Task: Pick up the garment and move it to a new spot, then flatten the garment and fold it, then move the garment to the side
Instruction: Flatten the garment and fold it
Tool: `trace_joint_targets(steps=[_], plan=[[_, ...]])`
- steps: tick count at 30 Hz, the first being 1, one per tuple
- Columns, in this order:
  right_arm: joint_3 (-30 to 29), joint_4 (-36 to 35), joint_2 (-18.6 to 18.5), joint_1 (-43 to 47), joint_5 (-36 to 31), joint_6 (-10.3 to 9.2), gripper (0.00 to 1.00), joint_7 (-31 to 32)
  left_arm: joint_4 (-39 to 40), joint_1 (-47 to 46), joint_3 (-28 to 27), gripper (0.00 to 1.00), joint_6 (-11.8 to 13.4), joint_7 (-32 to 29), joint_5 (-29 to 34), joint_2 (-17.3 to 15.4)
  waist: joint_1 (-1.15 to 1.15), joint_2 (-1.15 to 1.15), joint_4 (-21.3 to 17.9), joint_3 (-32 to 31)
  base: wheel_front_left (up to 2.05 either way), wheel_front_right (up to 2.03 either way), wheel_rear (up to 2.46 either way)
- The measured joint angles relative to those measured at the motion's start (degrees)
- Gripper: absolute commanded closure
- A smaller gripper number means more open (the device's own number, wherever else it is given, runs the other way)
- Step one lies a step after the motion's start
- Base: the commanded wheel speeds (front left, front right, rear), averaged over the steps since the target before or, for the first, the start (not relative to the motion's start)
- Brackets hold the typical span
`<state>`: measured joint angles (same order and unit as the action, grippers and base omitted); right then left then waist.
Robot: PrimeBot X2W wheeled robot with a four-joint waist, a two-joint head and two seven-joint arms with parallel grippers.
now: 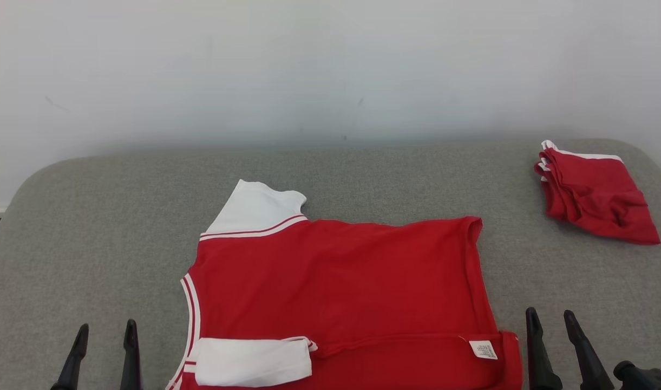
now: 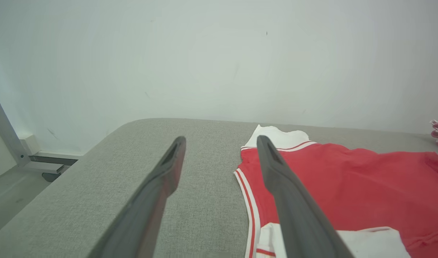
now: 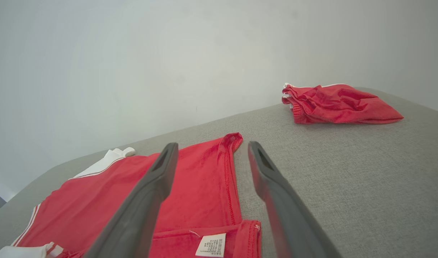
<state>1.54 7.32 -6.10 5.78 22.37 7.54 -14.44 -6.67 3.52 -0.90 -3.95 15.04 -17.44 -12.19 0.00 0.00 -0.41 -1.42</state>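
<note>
Red garment [image 1: 341, 281], metal frame [image 2: 5, 132], left wrist view

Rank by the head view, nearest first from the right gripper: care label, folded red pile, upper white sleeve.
1. care label, just left of the right gripper.
2. folded red pile, ahead, at the far right.
3. upper white sleeve, far to the left.

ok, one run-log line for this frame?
garment: spread flat, near edge folded over | left pincer: open, empty | right pincer: open, empty | second red garment: bunched, far right
</note>
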Motion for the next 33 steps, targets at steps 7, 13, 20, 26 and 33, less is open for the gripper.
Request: trace_joint_targets(steps=[7,13,20,26,33], plan=[[-0.8,0.2,-0.1,0.4,-1.8,0.0,0.0,-0.3,-0.3,1.5,-2.1,0.0,-1.1,0.0,3.4,1.1,0.0,0.0,-0.3,0.0,0.0,0.0,0.0],[1.4,0.7,-1.4,-1.6,-3.3,0.0,0.0,-0.5,-1.7,0.8,-2.7,0.0,-2.2,0.0,3.8,1.1,0.0,0.0,-0.7,0.9,0.0,0.0,0.0],[3.2,4.9,-2.8,-11.5,-1.1,0.0,0.0,2.2,-5.7,-11.2,0.8,0.0,-3.2,-0.7,-0.5,-3.1,0.0,0.0,-1.6,3.6,0.0,0.0,0.0],[5.1,12.5,-3.1,-22.7,-1.2,0.0,0.0,5.7,-10.9,-26.3,10.2,0.0,-3.6,-4.3,-10.0,-10.0,0.01,0.0,-2.5,7.9,0.0,0.0,0.0],[7.4,22.3,-1.0,-36.4,-3.4,0.0,0.0,9.9,-18.3,-42.4,20.9,0.0,-3.6,-8.9,-18.8,-17.9,0.02,0.01,-4.1,13.8,0.0,0.0,0.0]])
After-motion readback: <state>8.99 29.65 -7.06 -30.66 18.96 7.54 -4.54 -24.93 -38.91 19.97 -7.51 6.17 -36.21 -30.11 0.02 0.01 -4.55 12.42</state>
